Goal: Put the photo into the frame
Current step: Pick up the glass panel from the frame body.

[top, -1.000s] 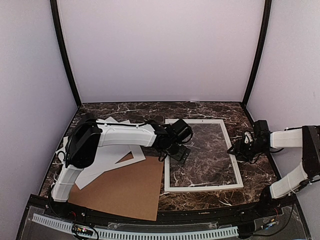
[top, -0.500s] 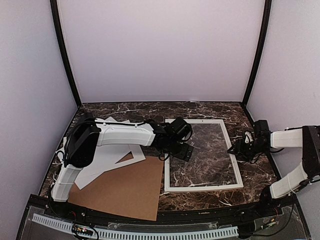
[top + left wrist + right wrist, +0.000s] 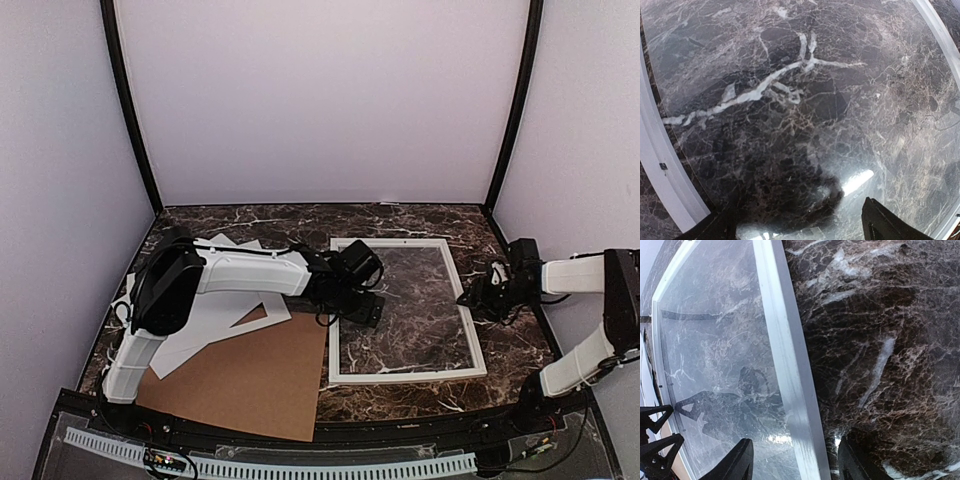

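Frame [image 3: 405,375] lay empty on the counter [image 3: 280,220], right of centre. Left end effector [image 3: 362,308] hung wide open over its left rail, holding nothing. Right end effector [image 3: 472,298] stood partly open astride the right rail, not gripping it. No photo was visible anywhere, so fetching and inserting it apparently all remained.

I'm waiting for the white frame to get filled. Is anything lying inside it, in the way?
Nothing lies inside the frame; only the marble table shows through its clear centre. The left gripper hangs open over its left side, though. I cannot spot the photo.
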`<state>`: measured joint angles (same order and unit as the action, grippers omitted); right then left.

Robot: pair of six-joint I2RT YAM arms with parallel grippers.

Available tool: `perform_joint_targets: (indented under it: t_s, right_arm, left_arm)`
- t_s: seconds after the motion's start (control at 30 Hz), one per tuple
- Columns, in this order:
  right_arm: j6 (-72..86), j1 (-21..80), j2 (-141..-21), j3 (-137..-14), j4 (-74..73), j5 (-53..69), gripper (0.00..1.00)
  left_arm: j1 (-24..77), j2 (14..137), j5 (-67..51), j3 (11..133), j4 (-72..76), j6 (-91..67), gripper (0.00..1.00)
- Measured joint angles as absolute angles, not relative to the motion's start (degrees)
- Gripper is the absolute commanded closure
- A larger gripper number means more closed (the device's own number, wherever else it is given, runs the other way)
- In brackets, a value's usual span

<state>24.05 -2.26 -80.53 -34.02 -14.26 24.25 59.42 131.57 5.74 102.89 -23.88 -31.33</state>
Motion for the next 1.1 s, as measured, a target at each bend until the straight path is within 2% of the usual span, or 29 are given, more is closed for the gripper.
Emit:
perform_joint_targets:
  t_s: [0.23, 0.5, 1.1]
  right_arm:
    - [24.1, -2.3, -81.0, -34.0, -14.1, 24.8, 0.42]
    - [24.1, -2.3, -81.0, -34.0, -13.7, 25.5, 0.43]
    - [24.3, -2.3, -81.0, -34.1, -13.7, 26.0, 0.56]
  left_arm:
    - [59.4, 131.9, 3.3, 102.5, -22.4, -32.3, 0.11]
    - [59.4, 132.7, -4.7, 102.1, -15.9, -32.9, 0.14]
    - [60.3, 141.5, -22.3, 111.8, -7.8, -30.9, 0.22]
